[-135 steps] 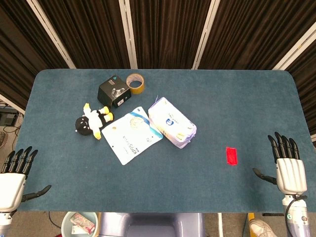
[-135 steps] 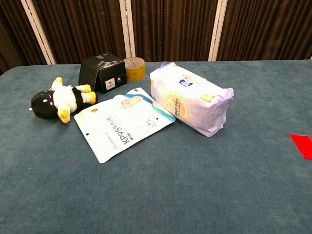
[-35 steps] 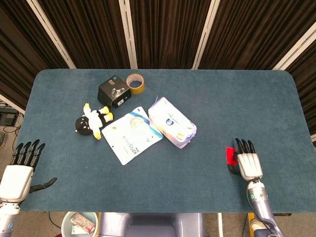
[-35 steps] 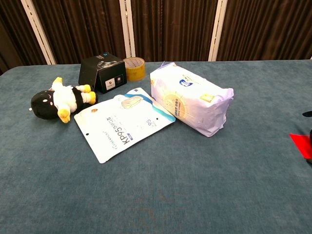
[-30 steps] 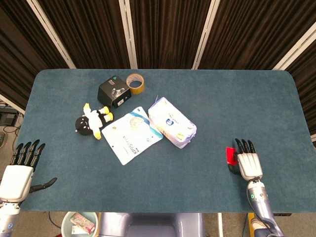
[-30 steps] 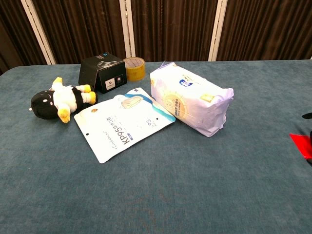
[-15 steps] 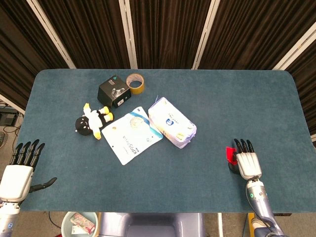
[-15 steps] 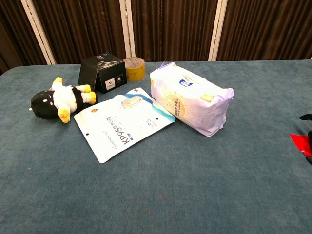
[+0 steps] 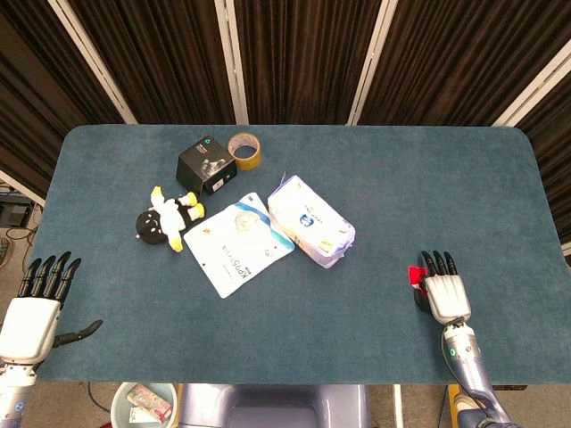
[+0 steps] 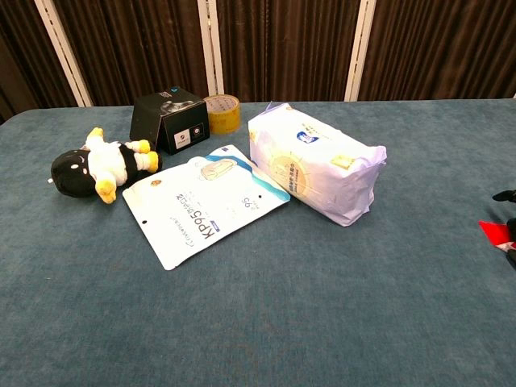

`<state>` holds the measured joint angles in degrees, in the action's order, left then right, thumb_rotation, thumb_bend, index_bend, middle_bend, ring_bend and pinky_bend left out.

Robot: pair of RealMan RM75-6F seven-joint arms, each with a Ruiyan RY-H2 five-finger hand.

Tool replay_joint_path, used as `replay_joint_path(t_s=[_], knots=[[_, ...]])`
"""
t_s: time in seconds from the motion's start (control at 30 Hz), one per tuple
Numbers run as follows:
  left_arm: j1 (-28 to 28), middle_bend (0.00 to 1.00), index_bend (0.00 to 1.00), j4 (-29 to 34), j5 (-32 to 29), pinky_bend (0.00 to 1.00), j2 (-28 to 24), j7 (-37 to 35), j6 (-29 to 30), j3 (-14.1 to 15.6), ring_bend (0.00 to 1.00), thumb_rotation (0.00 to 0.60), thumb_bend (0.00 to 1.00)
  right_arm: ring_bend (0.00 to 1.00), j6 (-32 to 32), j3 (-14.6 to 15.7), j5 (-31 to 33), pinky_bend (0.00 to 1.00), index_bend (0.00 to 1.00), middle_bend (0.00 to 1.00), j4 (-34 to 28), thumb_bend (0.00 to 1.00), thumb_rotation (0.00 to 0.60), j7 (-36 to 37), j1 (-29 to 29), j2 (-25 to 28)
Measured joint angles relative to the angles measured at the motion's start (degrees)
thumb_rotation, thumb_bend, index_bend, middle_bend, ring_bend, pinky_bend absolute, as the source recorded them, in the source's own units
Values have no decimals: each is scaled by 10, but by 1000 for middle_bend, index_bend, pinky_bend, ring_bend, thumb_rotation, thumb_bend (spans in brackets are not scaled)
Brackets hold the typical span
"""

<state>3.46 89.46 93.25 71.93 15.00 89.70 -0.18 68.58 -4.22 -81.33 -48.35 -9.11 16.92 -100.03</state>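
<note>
Red card lies near the table front edge, right hand fingers spread over it.

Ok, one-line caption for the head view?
Right hand covers a red card; left hand open beside the blue table.

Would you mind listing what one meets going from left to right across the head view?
left hand → penguin plush → black box → tape roll → tissue pack → red card → right hand
</note>
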Motion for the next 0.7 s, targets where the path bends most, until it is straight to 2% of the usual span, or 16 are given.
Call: replay_joint_path(t_s=[0.7], knots=[[2, 0, 0, 4, -5, 0, -6, -3, -8, 2, 0, 400, 26, 0, -1, 2, -5, 0, 641, 100, 11, 593, 600, 17, 6, -9]])
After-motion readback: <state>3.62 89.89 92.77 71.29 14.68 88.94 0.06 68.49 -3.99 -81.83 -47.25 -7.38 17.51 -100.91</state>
